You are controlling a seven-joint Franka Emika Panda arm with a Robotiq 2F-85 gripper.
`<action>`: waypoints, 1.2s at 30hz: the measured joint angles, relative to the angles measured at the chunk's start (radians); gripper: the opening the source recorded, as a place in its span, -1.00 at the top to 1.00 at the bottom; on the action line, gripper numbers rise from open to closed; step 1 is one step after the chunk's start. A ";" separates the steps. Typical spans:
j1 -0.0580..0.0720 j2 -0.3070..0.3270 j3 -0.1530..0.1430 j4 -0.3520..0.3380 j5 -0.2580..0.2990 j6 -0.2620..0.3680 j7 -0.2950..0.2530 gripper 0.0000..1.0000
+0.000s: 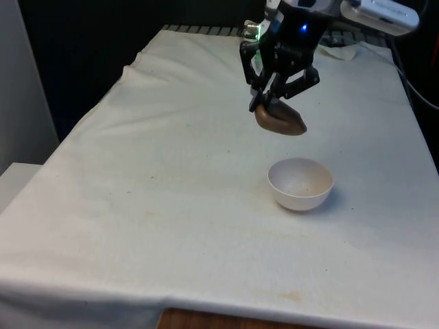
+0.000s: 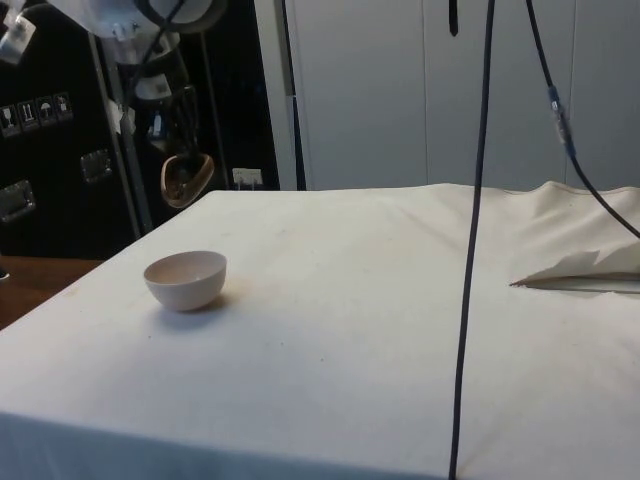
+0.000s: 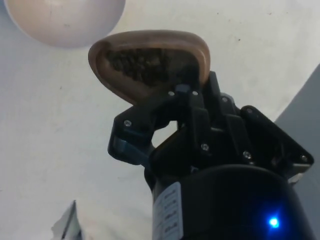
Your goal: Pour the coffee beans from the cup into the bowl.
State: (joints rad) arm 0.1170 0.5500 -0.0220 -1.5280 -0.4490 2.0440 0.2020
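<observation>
The black two-finger gripper [image 1: 269, 96] is hanging in the air, its fingers clamping the rim of a brown, rounded wooden cup [image 1: 281, 119] that is tilting on its side. Dark coffee beans [image 3: 140, 64] are sitting inside the cup. A white round ceramic bowl [image 1: 300, 183] is resting on the white cloth-covered table [image 1: 158, 205], nearer than the cup and slightly toward the front view's right, apart from it.
</observation>
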 measured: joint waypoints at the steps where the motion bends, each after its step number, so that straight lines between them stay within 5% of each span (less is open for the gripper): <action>1: 0.001 0.000 0.003 0.001 -0.011 -0.003 0.006 0.99; 36: 0.003 0.032 0.112 0.015 -0.346 -0.107 0.178 0.99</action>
State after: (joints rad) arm 0.1200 0.5820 0.0900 -1.5130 -0.7950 1.9370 0.3800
